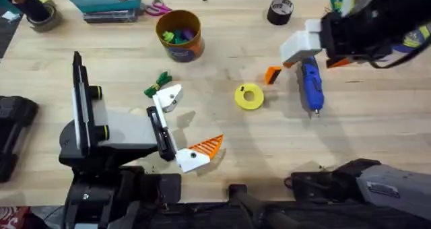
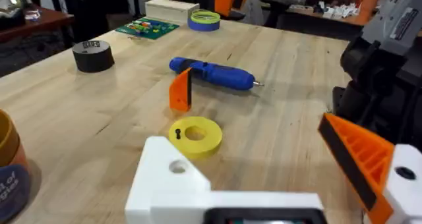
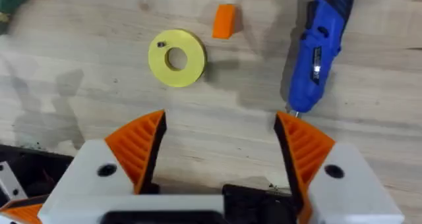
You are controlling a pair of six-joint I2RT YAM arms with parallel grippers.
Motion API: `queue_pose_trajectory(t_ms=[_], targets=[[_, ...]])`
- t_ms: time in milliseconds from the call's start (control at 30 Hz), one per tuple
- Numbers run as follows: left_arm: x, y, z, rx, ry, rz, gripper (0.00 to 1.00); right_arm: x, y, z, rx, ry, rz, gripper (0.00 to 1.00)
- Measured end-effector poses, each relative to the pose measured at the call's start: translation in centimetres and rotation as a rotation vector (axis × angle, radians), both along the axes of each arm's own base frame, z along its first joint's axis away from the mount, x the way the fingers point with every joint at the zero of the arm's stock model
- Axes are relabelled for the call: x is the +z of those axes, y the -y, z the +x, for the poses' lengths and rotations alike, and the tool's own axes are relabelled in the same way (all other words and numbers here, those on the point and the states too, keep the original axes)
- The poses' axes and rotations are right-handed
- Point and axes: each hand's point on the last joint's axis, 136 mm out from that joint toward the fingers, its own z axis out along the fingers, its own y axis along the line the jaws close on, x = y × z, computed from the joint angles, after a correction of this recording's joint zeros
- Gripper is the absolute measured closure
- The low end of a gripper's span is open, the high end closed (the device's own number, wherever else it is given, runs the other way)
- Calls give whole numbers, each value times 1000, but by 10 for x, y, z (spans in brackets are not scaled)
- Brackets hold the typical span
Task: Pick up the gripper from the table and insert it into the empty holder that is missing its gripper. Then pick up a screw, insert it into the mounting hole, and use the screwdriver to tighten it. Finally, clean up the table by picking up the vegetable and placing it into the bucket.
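The loose orange gripper (image 1: 272,75) (image 2: 180,91) (image 3: 224,20) lies on the table between the yellow ring and the blue screwdriver (image 1: 311,86) (image 2: 214,72) (image 3: 320,53). My left gripper (image 1: 182,128) (image 2: 244,138) is open. One of its white mounts is the bare holder (image 1: 168,97) (image 2: 168,178); the other carries an orange ribbed pad. My right gripper (image 1: 316,57) (image 3: 221,151) hangs open above the screwdriver. A dark screw (image 2: 177,133) (image 3: 160,45) rests on the ring. The green vegetable (image 1: 158,82) lies just beside the bare holder. The bucket (image 1: 180,35) stands farther back.
The yellow ring (image 1: 249,97) (image 2: 196,136) (image 3: 177,58) lies mid-table. A black tape roll (image 1: 280,11) (image 2: 92,55) sits at the back right. Colourful toys fill the bucket. A teal case (image 1: 104,0) and scissors (image 1: 158,8) lie along the far edge.
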Motion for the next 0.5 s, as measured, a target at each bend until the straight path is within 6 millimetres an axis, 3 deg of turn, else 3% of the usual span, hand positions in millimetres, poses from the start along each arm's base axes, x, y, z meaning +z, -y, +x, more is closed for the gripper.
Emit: queue_pose_trajectory(t_ms=[500], targets=[[0,0,0,0,0,0,15,-28,-18,22,76,-51,-31,5]])
